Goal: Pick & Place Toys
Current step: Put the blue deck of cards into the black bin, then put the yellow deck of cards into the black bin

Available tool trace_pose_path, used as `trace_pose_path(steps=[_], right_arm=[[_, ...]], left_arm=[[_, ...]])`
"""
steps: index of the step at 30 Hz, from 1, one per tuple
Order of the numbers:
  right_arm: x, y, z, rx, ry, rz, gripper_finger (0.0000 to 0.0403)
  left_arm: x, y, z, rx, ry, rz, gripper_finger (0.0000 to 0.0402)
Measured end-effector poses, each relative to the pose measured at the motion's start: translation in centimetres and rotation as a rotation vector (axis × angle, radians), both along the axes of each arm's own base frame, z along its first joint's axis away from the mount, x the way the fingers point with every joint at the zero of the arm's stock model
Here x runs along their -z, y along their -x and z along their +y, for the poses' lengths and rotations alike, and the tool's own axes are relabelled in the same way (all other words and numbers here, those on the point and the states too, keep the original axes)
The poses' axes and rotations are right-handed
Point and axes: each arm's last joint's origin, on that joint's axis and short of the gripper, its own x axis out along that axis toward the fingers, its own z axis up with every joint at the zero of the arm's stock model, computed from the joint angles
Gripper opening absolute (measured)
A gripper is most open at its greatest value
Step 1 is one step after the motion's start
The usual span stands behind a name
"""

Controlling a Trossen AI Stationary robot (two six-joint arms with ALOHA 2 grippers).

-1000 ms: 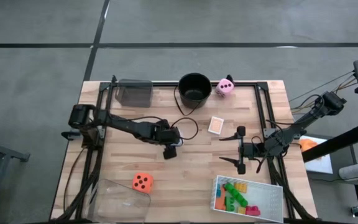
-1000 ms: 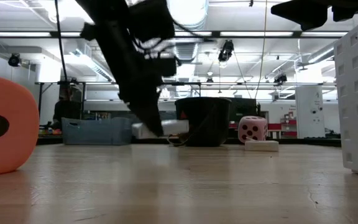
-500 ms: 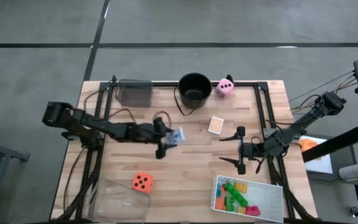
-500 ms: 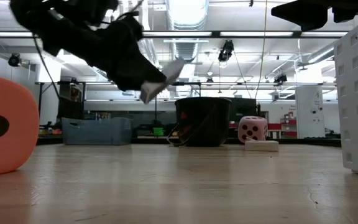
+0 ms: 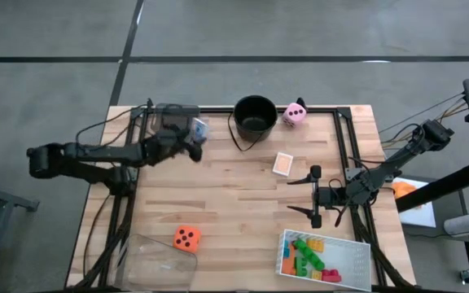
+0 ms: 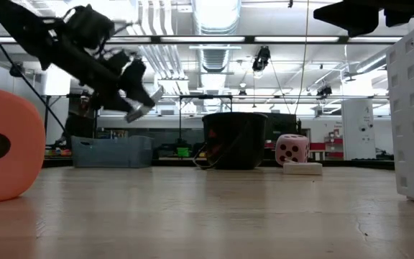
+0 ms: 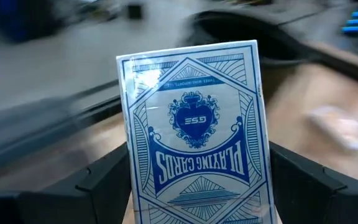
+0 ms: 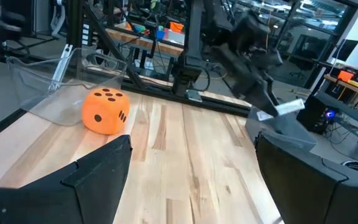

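Blue card pack (image 7: 194, 134) upright between left gripper's (image 5: 195, 130) clamping fingers, above the table.

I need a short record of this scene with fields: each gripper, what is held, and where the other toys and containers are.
left gripper: shut on blue card deck, raised above the dark tray at the far left corner
right gripper: open, holds nothing, raised at the right side
orange die: near side, beside the clear tray
pink die: far edge, right of black bucket
orange card: flat on table
bricks: in white tray
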Motion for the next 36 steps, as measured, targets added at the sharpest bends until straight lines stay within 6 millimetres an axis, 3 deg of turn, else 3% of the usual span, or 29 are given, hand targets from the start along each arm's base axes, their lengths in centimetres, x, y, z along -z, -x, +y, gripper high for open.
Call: trace_pose_path(steps=[6, 12, 14, 19, 26, 31, 36], right_arm=[[0.0, 0.0, 0.0, 0.0, 0.001, 0.001, 0.0338], [0.0, 0.0, 0.0, 0.001, 0.001, 0.001, 0.0338], [0.0, 0.0, 0.0, 0.001, 0.001, 0.001, 0.0338], [0.0, 0.0, 0.0, 0.001, 0.001, 0.001, 0.0338], [0.0, 0.0, 0.0, 0.001, 0.001, 0.001, 0.0338], [0.0, 0.0, 0.0, 0.001, 0.001, 0.001, 0.0338], [0.0, 0.0, -0.1, 0.007, -0.015, 0.0, 0.0338]], left_arm=[[1.1, 2.1, 3.6, -0.211, 0.067, 0.059, 0.0305], [1.5, 3.5, 5.3, -0.307, 0.096, 0.086, 0.0305], [1.6, 3.7, 5.5, -0.303, 0.108, 0.087, 0.0312], [1.7, 3.7, 5.4, -0.292, 0.123, 0.09, 0.0384], [1.7, 3.8, 5.5, -0.314, 0.111, 0.093, 0.0341], [1.6, 3.8, 5.5, -0.317, 0.104, 0.087, 0.0334], [0.7, 2.8, 4.9, -0.131, 0.081, 0.01, 0.0334]])
